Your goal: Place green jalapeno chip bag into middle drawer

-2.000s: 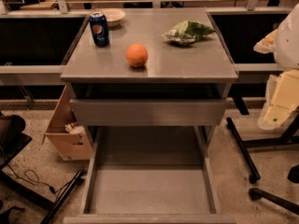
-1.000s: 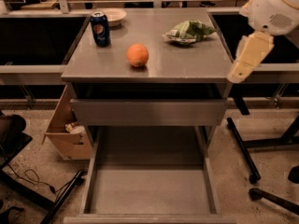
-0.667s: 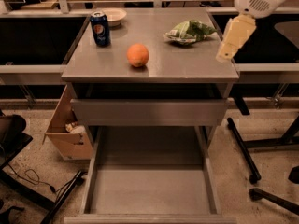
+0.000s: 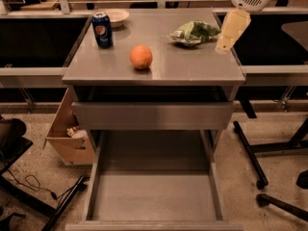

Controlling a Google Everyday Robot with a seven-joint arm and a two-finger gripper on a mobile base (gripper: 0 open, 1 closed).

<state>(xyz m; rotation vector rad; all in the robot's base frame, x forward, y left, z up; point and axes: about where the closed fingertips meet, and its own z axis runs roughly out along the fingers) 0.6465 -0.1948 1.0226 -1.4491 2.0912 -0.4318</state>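
The green jalapeno chip bag [image 4: 195, 32] lies crumpled at the back right of the grey cabinet top [image 4: 192, 66]. My gripper [image 4: 231, 30] hangs from the white arm at the top right, just right of the bag and a little above the cabinet's right edge, not touching the bag. The middle drawer [image 4: 154, 196] is pulled out wide below, and its flat grey floor is bare. A closed drawer shows above it only as a plain front panel [image 4: 151, 115].
An orange [image 4: 141, 57] sits mid-top, with a blue soda can [image 4: 102, 29] and a white bowl [image 4: 115, 17] at the back left. A cardboard box [image 4: 67, 138] stands on the floor at left. Chair legs [image 4: 260, 177] are at right, and black bins flank the cabinet.
My arm has swung in from the lower right, up and to the left. My gripper now hangs right beside the chip bag. The objects on the cabinet have not moved.
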